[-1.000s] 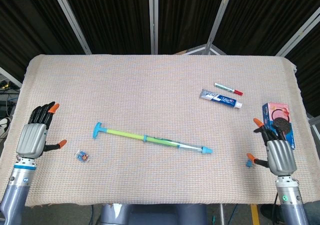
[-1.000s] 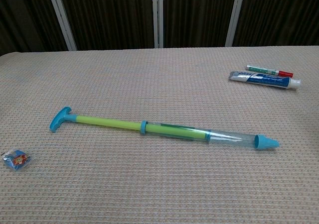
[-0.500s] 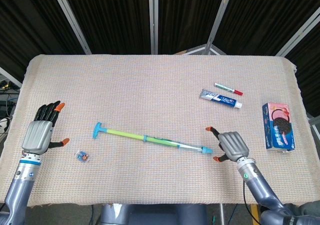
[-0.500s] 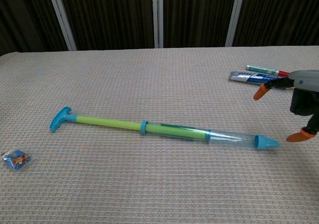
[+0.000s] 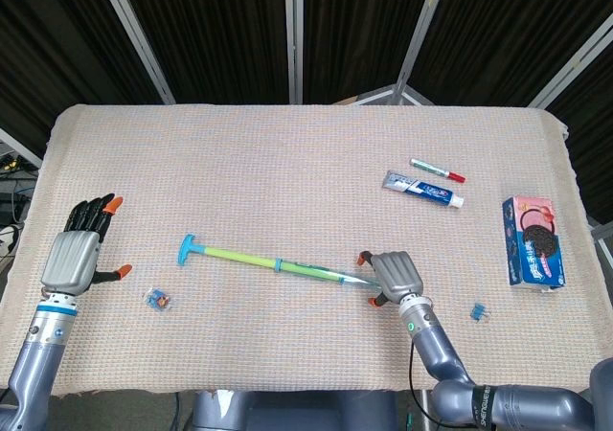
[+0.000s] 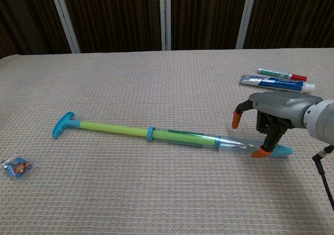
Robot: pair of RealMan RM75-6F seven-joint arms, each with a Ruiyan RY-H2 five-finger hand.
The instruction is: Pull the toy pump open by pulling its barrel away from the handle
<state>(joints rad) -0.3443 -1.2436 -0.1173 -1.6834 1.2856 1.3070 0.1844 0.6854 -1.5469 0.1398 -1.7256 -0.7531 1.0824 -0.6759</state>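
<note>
The toy pump (image 5: 287, 266) lay across the middle of the table (image 5: 287, 163), its T-shaped handle (image 5: 189, 250) at the end toward my left hand (image 5: 77, 254) and its clear barrel (image 6: 237, 143) at the end toward my right. My right hand (image 6: 271, 115) hovered over the barrel's tip, fingers spread and arched on both sides of it, gripping nothing as far as I could tell. My left hand was out beyond the handle, well apart from the pump, fingers open and holding nothing. To do this step well, I judged I should close my right fingers firmly round the barrel just short of its blue tip, bring my left hand in to pin the handle, then pull straight along the pump's own line, not upward.
</note>
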